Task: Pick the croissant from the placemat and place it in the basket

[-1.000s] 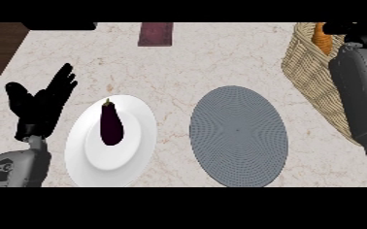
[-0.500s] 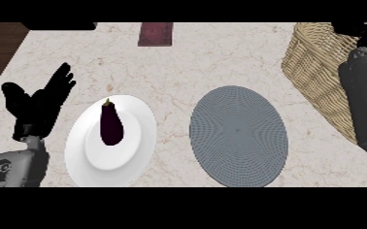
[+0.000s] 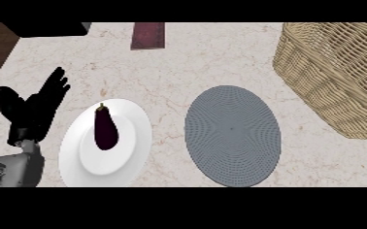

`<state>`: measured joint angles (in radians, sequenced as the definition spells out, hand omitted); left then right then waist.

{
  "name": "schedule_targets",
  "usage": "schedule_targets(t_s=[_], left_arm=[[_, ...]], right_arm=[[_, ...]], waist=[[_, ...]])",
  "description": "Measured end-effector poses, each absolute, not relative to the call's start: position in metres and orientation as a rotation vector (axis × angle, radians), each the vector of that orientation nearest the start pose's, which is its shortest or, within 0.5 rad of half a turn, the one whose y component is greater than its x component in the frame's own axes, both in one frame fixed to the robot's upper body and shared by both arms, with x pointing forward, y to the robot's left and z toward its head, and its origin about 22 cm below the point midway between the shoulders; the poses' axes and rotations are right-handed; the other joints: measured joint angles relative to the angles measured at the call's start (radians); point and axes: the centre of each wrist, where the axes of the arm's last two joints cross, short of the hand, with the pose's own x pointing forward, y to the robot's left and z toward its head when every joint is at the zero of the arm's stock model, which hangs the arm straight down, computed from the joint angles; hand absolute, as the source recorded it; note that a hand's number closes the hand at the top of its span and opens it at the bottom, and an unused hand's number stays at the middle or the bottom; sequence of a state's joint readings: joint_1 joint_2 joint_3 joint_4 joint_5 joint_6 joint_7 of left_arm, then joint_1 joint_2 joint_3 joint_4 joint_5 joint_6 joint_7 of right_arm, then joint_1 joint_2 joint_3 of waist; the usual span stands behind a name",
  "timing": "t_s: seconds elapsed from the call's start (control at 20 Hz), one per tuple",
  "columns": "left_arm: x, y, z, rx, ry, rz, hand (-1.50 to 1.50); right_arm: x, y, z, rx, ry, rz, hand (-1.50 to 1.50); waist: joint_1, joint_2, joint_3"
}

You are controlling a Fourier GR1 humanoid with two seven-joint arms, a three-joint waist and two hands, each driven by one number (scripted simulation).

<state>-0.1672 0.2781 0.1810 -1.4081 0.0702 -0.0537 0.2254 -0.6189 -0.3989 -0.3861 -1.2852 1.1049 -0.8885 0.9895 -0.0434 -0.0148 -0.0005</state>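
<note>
The grey round placemat point(image 3: 233, 135) lies in the middle of the counter with nothing on it. A woven wicker basket point(image 3: 326, 73) stands at the right edge; its inside is out of view. No croissant shows anywhere. My left hand point(image 3: 32, 109) rests open at the far left, fingers pointing up, beside the white plate. My right hand is out of the picture.
A white plate point(image 3: 108, 162) left of the placemat carries a dark purple eggplant point(image 3: 105, 130). A dark red block point(image 3: 147, 35) lies at the counter's far edge, and a dark object point(image 3: 43, 29) fills the top left corner.
My right arm, seen over the basket with something orange near the hand, has withdrawn out of view. The basket now shows unobstructed. The left hand has not moved.
</note>
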Motion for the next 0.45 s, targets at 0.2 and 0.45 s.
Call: schedule_targets(t_s=[0.2,0.45], left_arm=[[0.279,0.331,0.031,0.231,-1.362,-0.029,0.00],[0.277,0.333,0.032,0.239,-1.361,-0.020,0.00]], right_arm=[[0.311,-0.356,0.168,-1.467,-1.251,-0.918,-1.50],[0.241,-0.355,0.161,-1.387,-1.248,-0.880,-1.50]], waist=[[-0.017,-0.004,0.000],[-0.026,-0.005,0.000]])
